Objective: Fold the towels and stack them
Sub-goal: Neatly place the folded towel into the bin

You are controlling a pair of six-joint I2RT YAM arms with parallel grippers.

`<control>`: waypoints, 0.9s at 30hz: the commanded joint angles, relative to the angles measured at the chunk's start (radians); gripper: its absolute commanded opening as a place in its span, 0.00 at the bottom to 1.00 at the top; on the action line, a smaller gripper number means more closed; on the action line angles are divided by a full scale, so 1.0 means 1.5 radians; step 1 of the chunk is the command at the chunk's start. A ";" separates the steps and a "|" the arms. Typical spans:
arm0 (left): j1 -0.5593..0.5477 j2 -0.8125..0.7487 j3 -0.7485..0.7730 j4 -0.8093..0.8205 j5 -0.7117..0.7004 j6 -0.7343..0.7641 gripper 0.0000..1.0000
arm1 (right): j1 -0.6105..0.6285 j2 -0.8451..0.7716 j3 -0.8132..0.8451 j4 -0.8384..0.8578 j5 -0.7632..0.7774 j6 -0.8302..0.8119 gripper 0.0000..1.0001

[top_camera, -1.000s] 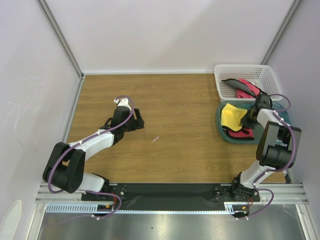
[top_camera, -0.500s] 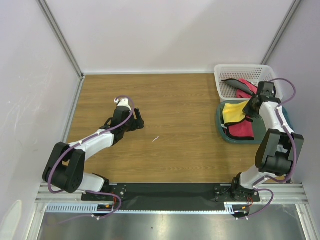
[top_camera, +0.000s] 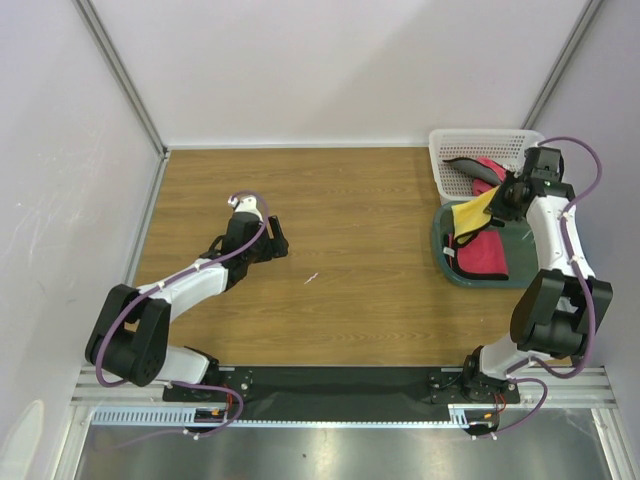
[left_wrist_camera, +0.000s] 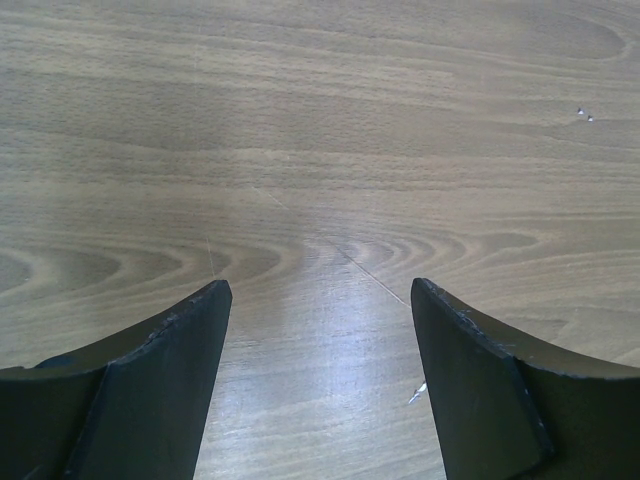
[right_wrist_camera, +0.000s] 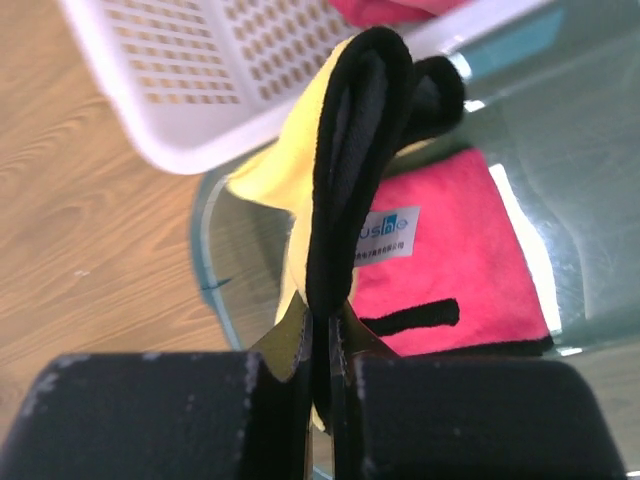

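Now the right end effector [top_camera: 507,198] is clenched on the yellow towel [top_camera: 470,218], its two fingers pinching a doubled, black-edged fold. From that pinch the cloth runs straight ahead of the fingers, its long axis in line with them, and the loose part droops below and to the end effector's left. Directly beneath lies the teal tub [top_camera: 480,284], holding a pink-red towel [top_camera: 482,255] spread flat with a white label showing. Just beyond the end effector stands the white basket [top_camera: 490,145], with more towels [top_camera: 480,172] heaped in it, pink-red and black.

The left end effector [top_camera: 275,240] is released, jaws wide over bare desk [top_camera: 360,230], well apart from every towel. The right arm is plainly the nearer. Open desk for folding lies to its left, so the carry probably goes that way, toward the waiting left end effector.
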 commanded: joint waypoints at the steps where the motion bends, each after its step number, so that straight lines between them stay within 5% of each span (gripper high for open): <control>1: 0.005 -0.019 -0.004 0.026 0.007 0.012 0.79 | 0.000 -0.049 0.040 -0.012 -0.057 -0.028 0.00; 19: 0.005 -0.018 -0.009 0.029 0.013 0.012 0.79 | -0.033 -0.035 -0.069 -0.034 -0.077 -0.086 0.00; 27: 0.005 -0.010 -0.005 0.033 0.017 0.012 0.79 | -0.039 0.025 -0.108 -0.080 0.032 -0.135 0.00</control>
